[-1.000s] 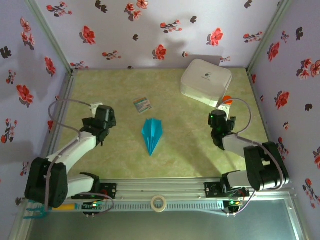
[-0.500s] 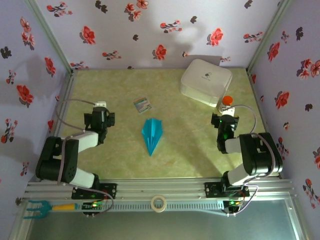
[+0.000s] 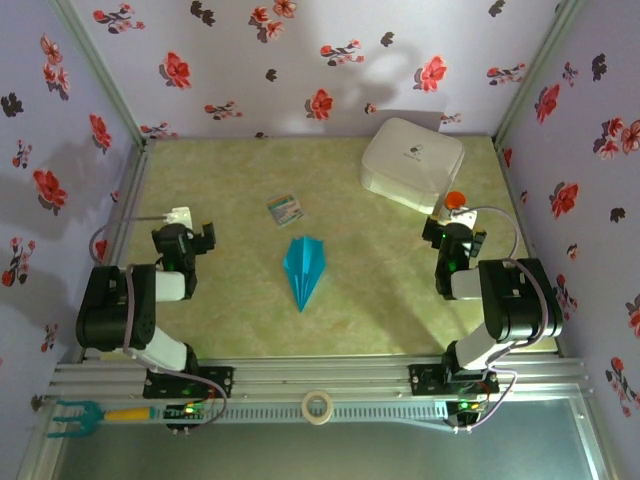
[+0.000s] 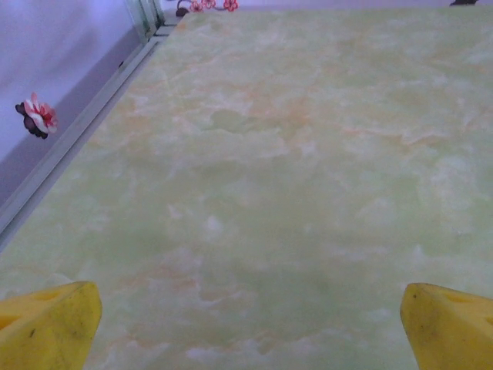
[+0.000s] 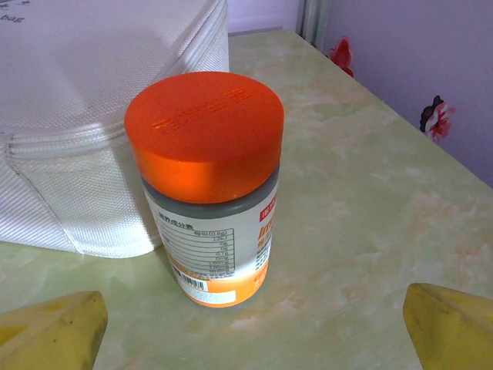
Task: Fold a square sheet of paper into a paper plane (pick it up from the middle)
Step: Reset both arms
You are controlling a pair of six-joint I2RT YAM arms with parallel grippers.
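The turquoise-blue paper plane [image 3: 303,268] lies flat in the middle of the table, its point toward the near edge and its wide end toward the back. My left gripper [image 3: 184,236] rests near the left wall, well away from the plane. In the left wrist view its yellow fingertips [image 4: 48,333] stand wide apart over bare tabletop, so it is open and holds nothing. My right gripper [image 3: 455,235] sits by the right side, also far from the plane. Its yellow fingertips [image 5: 451,330] are spread wide, open and empty.
An orange-capped bottle [image 5: 206,185] stands upright just ahead of the right gripper, against the white rounded box [image 3: 412,162] at the back right. A small multicoloured card [image 3: 284,208] lies behind the plane. Flowered walls [image 3: 300,60] enclose the table on three sides.
Both arms have shifted a little, the left gripper moving left toward the wall and the right one slightly back. The paper plane has stayed where it was.
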